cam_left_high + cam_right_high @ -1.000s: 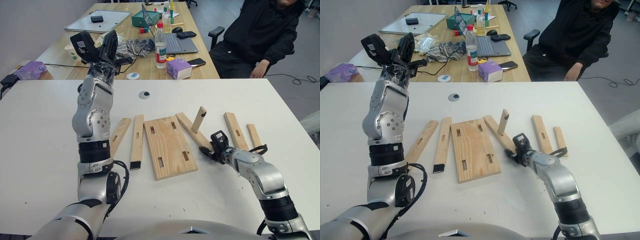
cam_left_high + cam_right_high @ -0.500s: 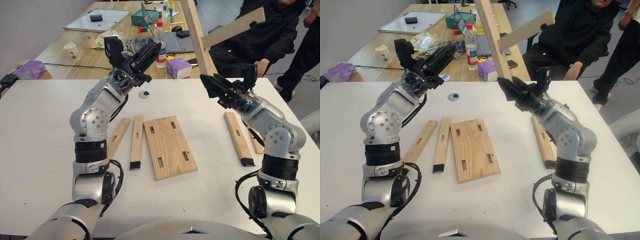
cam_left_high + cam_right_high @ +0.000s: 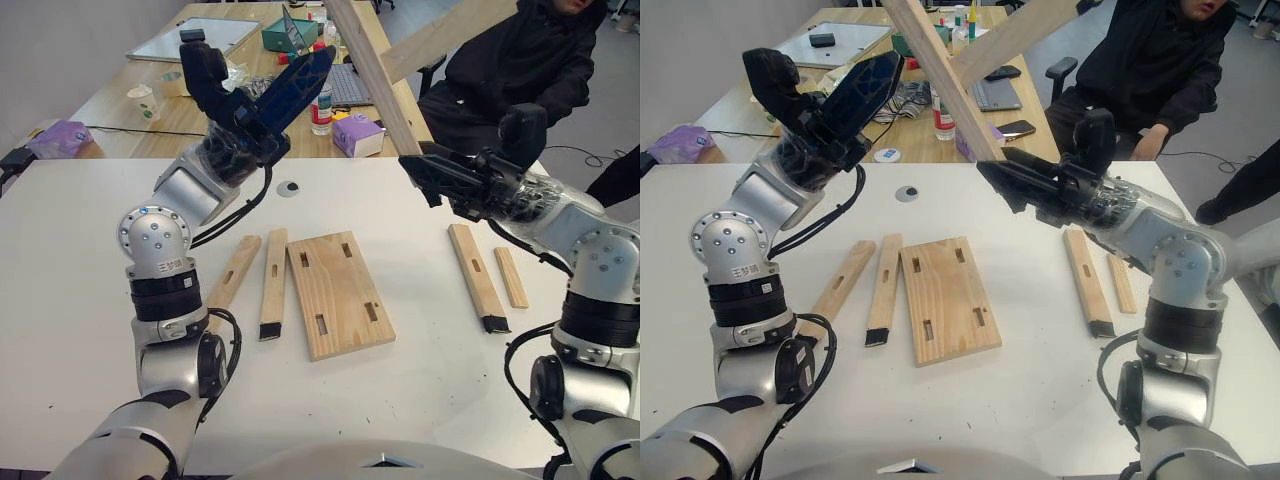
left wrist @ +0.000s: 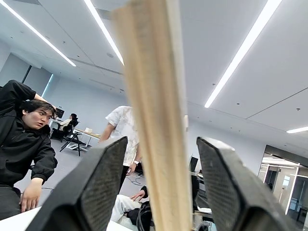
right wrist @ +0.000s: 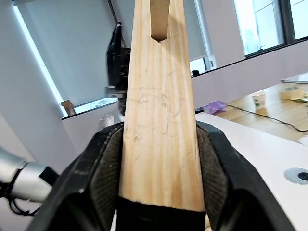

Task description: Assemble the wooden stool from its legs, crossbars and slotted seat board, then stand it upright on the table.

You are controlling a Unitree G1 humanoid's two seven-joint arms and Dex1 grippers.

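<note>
My right gripper [image 3: 428, 176] is shut on the lower end of a wooden leg [image 3: 368, 62], held high over the white table and leaning left. A crossbar [image 3: 440, 36] sticks out of it to the upper right. In the right wrist view the leg [image 5: 161, 106] is clamped between the pads [image 5: 108, 163]. My left gripper [image 3: 318, 60] is raised beside the leg's upper part, open, and the leg [image 4: 154, 120] stands just beyond its fingertips [image 4: 103, 187]. The slotted seat board [image 3: 338, 292] lies flat at the table's middle.
Two legs [image 3: 238, 272] [image 3: 273, 282] lie left of the board. Another leg [image 3: 478, 275] and a short crossbar [image 3: 510, 277] lie to its right. A small dark disc [image 3: 288, 188] sits farther back. A cluttered wooden table [image 3: 120, 95] and a seated person are beyond.
My right gripper has lifted the leg with its crossbar off the table and tilted it leftward. My left gripper has swung up and right, to the leg.
</note>
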